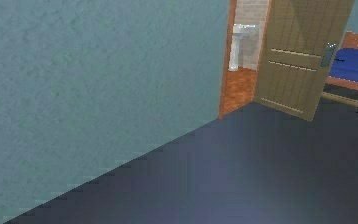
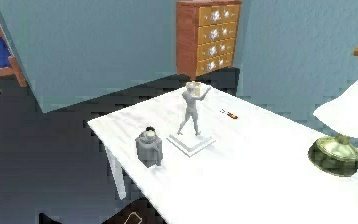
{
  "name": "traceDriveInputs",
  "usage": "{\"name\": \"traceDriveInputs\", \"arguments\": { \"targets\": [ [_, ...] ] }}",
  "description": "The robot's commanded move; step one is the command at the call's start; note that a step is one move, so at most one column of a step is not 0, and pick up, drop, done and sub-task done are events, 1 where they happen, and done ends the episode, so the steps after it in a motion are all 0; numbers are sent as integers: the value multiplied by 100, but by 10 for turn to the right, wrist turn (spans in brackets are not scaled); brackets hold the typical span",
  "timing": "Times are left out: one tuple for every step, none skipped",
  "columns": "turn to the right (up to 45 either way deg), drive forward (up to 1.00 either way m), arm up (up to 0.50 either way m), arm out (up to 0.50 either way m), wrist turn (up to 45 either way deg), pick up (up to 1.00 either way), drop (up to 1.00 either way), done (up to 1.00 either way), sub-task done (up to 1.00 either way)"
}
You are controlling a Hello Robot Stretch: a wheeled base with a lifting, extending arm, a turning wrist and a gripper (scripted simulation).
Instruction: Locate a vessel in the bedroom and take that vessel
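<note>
Item 1, squat greenish vessel: rounded and mottled, resting toward the right end of the white surface in the arm side view. Judged the task's object by shape, though its mouth cannot be made out. It sits close to the surface's far edge, so a nudge rather than a clean grasp could roll it off

Item 2, white draped shape: just beyond the vessel at the right edge, nature unclear. A reach coming over the top might snag it

Item 3, white statue: upright figure on a slab, mid-surface, well left of the vessel. Tall and narrow, it would likely topple under a sweeping arm

Item 4, small grey object: near the left corner (perhaps a bust, perhaps another container). The risk is mistaking it for the target

Item 5, wooden dresser: against the far wall, well apart from the surface

Item 6, blue bed and open door: at the forward view's right. The wall looms at that view's left, so a careless turn could scrape it

Item 7, hand: state cannot be told
</note>
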Motion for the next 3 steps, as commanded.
{"name": "traceDriveInputs", "arguments": {
  "targets": [
    [0, 0, 50, 0, 0, 0, 0, 0, 0],
    [0, 0, 36, 0, 0, 0, 0, 0, 0],
    [0, 0, 0, 36, 0, 0, 0, 0, 0]
  ]
}}
